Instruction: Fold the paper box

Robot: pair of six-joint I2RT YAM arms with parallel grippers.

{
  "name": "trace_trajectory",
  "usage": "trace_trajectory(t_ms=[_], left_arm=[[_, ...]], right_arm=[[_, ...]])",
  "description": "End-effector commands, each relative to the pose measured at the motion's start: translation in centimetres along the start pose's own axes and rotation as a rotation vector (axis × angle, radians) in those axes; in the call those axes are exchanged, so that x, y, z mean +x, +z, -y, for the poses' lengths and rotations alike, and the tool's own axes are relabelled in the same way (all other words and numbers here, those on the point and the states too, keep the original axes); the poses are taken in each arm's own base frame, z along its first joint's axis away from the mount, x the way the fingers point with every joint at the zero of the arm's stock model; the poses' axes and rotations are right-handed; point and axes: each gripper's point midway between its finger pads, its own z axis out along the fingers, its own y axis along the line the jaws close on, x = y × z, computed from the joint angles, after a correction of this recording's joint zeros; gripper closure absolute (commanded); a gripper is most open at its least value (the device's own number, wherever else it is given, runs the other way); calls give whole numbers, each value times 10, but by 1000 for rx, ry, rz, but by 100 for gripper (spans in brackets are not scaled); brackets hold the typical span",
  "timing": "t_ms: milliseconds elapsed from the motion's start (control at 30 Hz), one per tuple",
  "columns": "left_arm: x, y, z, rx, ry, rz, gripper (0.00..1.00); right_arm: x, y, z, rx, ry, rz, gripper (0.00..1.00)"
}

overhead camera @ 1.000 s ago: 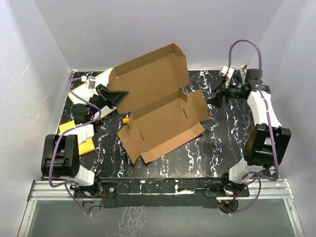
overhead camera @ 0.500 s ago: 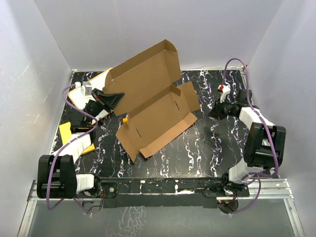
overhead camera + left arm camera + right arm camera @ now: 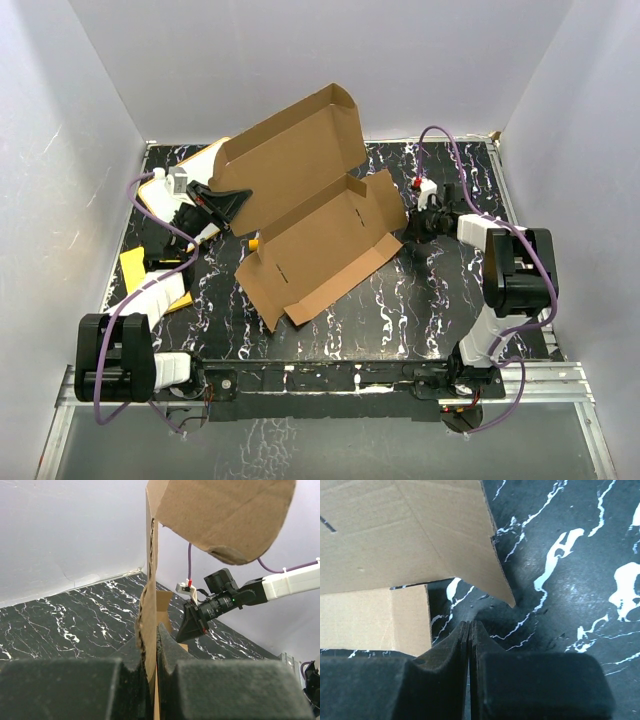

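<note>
The paper box (image 3: 320, 235), plain brown corrugated cardboard, lies half formed in the middle of the black marbled table, its big lid panel (image 3: 290, 160) tilted up at the back. My left gripper (image 3: 235, 198) is shut on the lid's left edge; in the left wrist view the cardboard edge (image 3: 150, 630) stands pinched between the pads at my left gripper (image 3: 151, 652). My right gripper (image 3: 408, 231) is shut with nothing in it, low over the table just off the box's right flap (image 3: 485, 565). My right gripper (image 3: 470, 628) shows its tips pressed together below the flap's corner.
A white board with an orange rim (image 3: 175, 180) lies at the back left under the left arm. A flat orange-yellow sheet (image 3: 150, 275) sits by the left edge. White walls enclose the table on three sides. The right arm (image 3: 240, 597) shows across the box in the left wrist view.
My right gripper has shut and come down almost straight from above, beside the box's right flap. The box shifted slightly left and its lid tilted further up, still held by the left gripper.
</note>
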Motion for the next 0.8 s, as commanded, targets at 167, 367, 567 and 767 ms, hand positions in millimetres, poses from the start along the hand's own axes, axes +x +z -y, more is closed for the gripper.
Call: trace_trajectory(t_ms=[167,367,567,767], left_arm=[[-15,-1,5,-1,59,60,100],[-15,-1,4,-3,59,61,100],[-15,-1,3,-6,60,59,100],[-15,-1,3,-6,62,57,100]], right_arm=[[-30,-18,-49,-204,-149,102,92],[-32,-27,-89,-318,-250,128,92],[-11,-20,-106,-382,-253,42,92],[-11,-19,-102,-364,-244,10,92]])
